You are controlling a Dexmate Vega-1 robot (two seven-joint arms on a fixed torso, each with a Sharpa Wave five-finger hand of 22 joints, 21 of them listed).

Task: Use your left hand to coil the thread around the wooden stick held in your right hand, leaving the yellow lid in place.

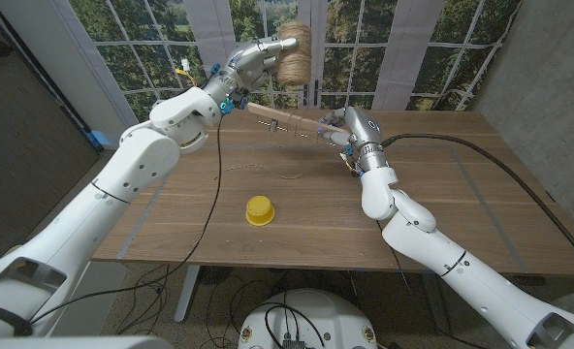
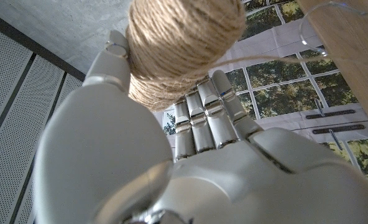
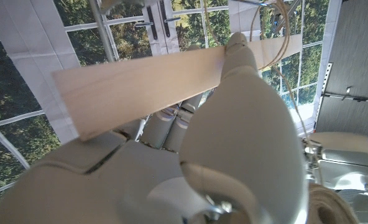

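Head view: wooden stick sits upper centre of frame, gripped at its right end by the right hand, other end pointing left. Thread is a twine ball at top centre, held by the left hand above the stick. Right wrist view shows a few thin loops near the gripped end, so coiling looks begun, most prob. left. Yellow lid stands lower centre on the table, untouched, w/ loose thread lying above it. Room: both hands are raised near the table's far edge, windows close behind; open air above the table towards frame bottom.
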